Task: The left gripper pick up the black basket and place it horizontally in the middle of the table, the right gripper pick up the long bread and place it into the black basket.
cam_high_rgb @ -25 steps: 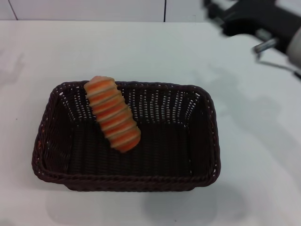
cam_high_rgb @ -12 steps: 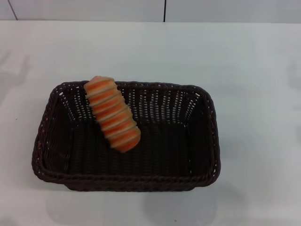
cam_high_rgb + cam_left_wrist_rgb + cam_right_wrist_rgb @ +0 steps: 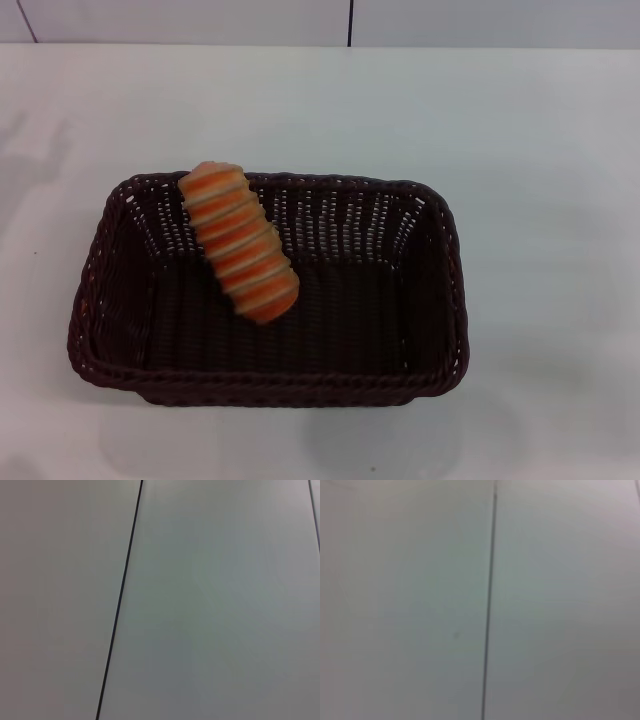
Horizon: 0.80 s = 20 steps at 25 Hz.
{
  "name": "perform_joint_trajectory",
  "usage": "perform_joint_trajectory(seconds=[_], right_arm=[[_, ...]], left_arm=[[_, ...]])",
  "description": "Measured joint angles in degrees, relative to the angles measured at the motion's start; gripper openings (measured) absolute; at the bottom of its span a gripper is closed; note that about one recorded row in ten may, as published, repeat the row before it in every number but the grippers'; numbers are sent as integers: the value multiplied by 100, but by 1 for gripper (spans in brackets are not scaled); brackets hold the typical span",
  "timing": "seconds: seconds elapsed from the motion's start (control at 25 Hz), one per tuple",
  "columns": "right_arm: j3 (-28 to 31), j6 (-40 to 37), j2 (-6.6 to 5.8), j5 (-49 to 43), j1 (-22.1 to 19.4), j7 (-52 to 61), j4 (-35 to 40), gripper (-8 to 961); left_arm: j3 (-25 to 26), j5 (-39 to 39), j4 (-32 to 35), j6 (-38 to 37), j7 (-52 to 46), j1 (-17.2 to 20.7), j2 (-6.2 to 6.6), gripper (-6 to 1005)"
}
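Neither my left gripper nor my right gripper appears in any view, so I cannot tell whether their fingers are spread or closed, nor how either arm is posed. Both wrist cameras face only a pale flat panel crossed by a thin dark seam (image 3: 120, 605).

From my head camera the black basket (image 3: 440, 300) sits on the white table (image 3: 540, 130) with its long side running across the view, slightly toward the 7 o'clock part of the picture. The long bread (image 3: 238, 242) lies inside it, in the basket's 10 o'clock portion. The loaf is tilted: one end leans up against the far wall at the braided rim, the other end points toward 5 o'clock and rests down on the woven floor.

Bare tabletop surrounds the basket on every side. The widest open stretches are toward 12 o'clock and 3 o'clock; the strips at 9 o'clock and 6 o'clock are narrower. The table's far edge meets a light wall with a dark vertical seam (image 3: 350, 22).

The basket and bread show only in the head view.
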State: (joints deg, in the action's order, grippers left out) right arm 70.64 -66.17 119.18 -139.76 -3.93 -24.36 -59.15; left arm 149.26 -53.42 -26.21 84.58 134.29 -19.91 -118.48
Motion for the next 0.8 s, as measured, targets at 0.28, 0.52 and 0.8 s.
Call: perform_joint_trajectory(seconds=[0.28, 0.52, 0.8], right_arm=[[130, -257, -11, 143, 390, 387, 746, 451], [206, -539, -10, 176, 636, 554, 1251, 451], [167, -967, -5, 185, 622, 1077, 1565, 451]], left_arm=[[38, 5, 156, -5, 150, -63, 0, 586], [46, 8, 382, -41, 318, -152, 0, 587], [4, 8, 447, -8, 324, -180, 0, 586]])
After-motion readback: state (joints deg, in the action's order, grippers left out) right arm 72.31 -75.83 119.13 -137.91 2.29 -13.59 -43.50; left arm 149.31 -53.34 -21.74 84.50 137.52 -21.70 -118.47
